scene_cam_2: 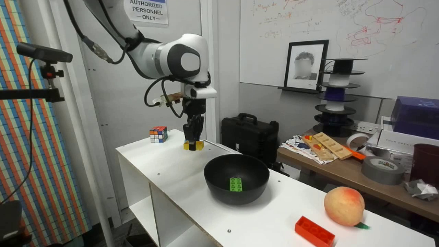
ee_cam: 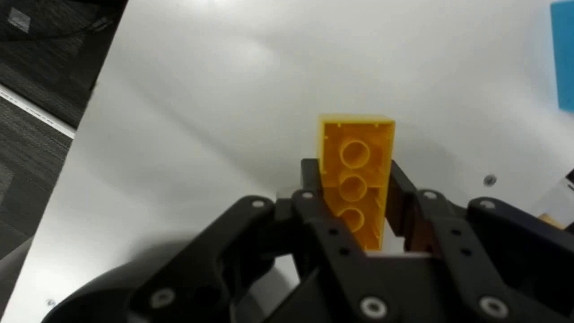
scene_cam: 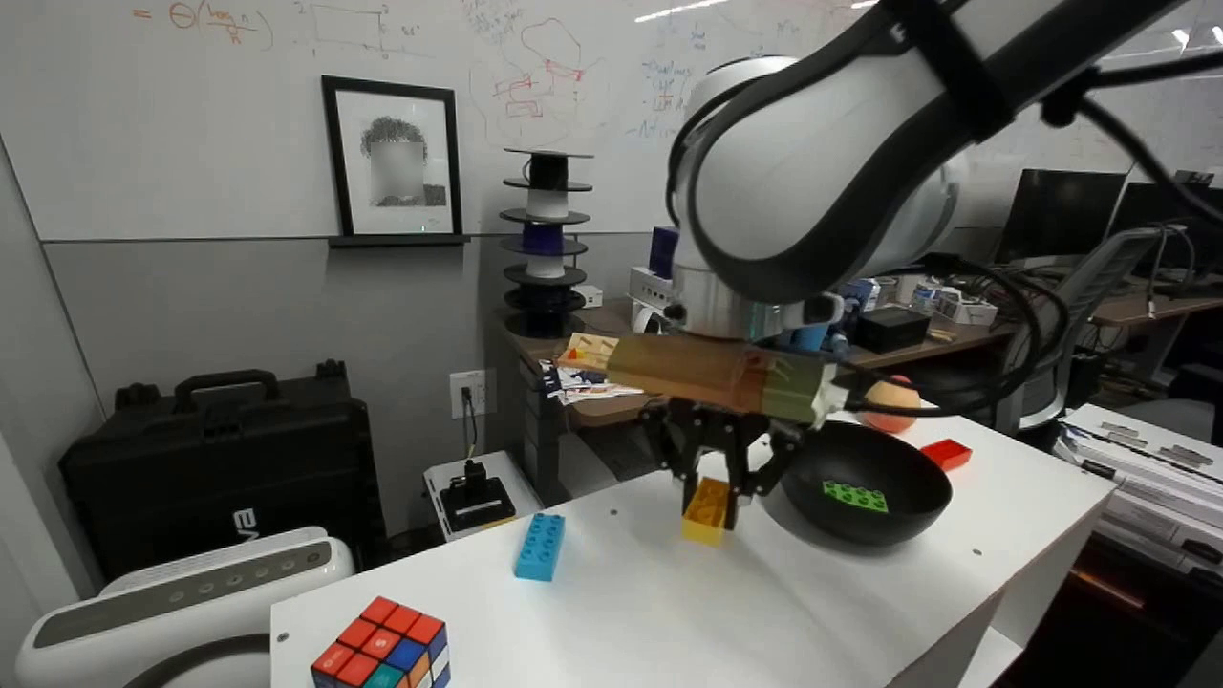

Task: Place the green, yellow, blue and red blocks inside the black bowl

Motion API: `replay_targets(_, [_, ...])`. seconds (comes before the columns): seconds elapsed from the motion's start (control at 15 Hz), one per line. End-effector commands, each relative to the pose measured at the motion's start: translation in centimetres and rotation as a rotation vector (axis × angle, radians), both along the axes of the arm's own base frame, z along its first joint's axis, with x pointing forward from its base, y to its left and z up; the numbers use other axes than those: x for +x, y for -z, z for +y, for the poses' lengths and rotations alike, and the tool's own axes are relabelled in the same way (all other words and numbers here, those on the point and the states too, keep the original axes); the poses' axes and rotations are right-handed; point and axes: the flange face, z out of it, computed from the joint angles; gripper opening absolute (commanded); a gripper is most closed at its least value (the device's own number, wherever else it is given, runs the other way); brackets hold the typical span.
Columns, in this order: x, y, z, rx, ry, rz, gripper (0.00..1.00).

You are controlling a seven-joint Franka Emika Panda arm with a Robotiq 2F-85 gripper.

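Gripper clamped on yellow block by its long sides, hollow side up, probably for steady carry to bowl; green block inside, blue block and red block on table.

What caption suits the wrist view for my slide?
The hand grips the yellow block, hollow side up; blue block cropped at upper right.

In an exterior view, a sign on the grey panel reads "AUTHORIZED PERSONNEL ONLY". A white box bears "YOUR CREA…". Handwriting on the whiteboard is mostly illegible.
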Motion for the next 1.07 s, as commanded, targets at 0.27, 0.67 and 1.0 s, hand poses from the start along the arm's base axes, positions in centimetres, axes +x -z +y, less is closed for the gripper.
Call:
replay_targets(0.27, [-2.1, -5.9, -14.0, 0.014, 0.152, -0.016, 0.11])
replay_targets(0.67, [-1.0, -6.2, -17.9, -0.107, 0.160, -0.043, 0.62])
replay_targets(1.0, [-1.7, -6.7, -13.4, -0.183, -0.032, -0.038, 1.00])
